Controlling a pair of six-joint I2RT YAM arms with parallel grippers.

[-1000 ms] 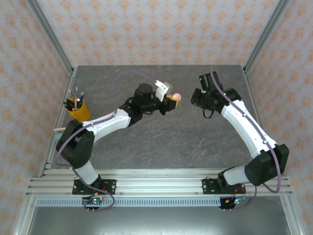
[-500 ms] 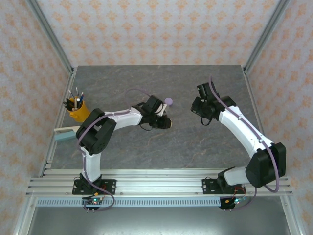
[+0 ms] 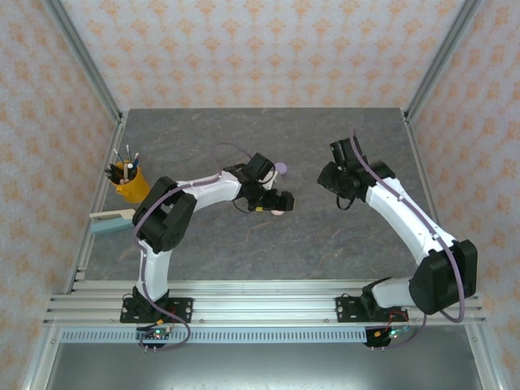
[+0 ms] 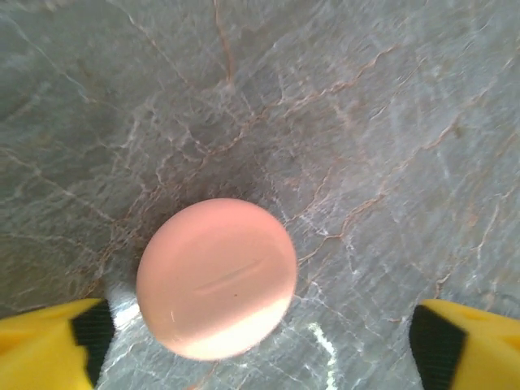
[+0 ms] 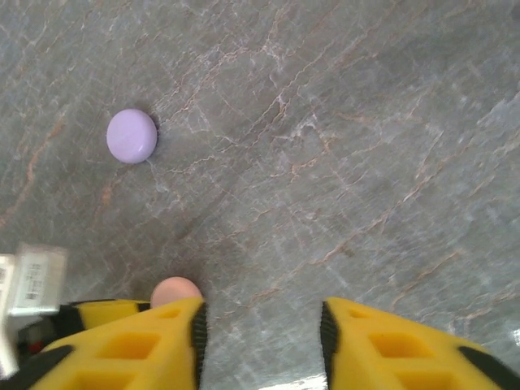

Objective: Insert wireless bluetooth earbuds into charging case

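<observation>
Pink and round, a charging case (image 4: pixel 215 276) lay flat on the grey marbled table (image 4: pixel 390 122), low in the left wrist camera's frame. It sat between the yellow fingers (image 4: pixel 49 345) of the left gripper (image 4: pixel 256 329) — jaws spread wide to either side of it. Seen from overhead, a lilac case (image 3: pixel 281 169) rested just above that gripper, near mid-frame. The right gripper (image 3: pixel 335 183), centre right, hung over bare stone — its jaws parted, nothing between them. An orange pen cup (image 3: pixel 128 180) stood at far left.
</observation>
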